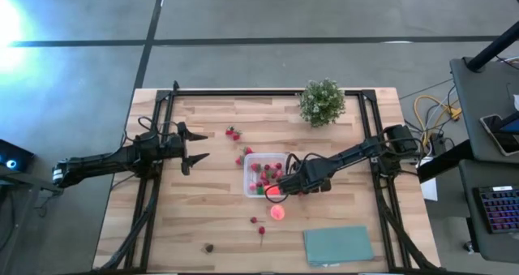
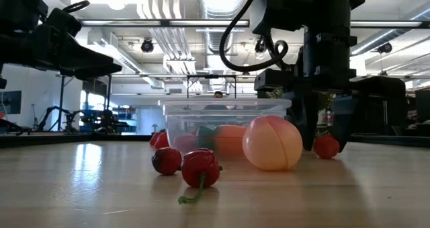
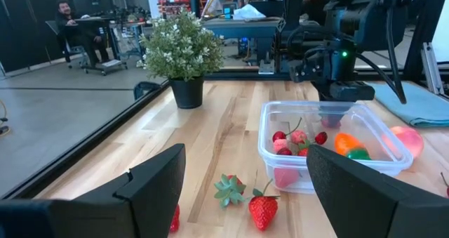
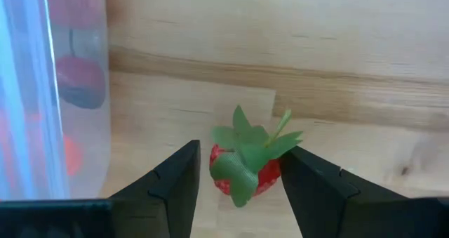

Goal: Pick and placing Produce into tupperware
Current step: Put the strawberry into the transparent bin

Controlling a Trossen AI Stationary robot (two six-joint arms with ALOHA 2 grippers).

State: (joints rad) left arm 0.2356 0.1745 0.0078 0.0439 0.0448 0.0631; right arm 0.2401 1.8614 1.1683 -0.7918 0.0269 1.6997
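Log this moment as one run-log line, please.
right gripper: straddling strawberry beside tupperware | left gripper: open, idle | peach: on table

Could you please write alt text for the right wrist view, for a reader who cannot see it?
Seen past the right gripper, a red toy strawberry with green leaves sits between the two dark fingers, low over the wooden table. Whether the fingers touch it cannot be told. Beside it stands the clear tupperware wall, with red produce blurred behind it.

Strawberry (image 4: pixel 242 168) beside tupperware (image 1: pixel 266 176); peach (image 1: pixel 278 212) nearby
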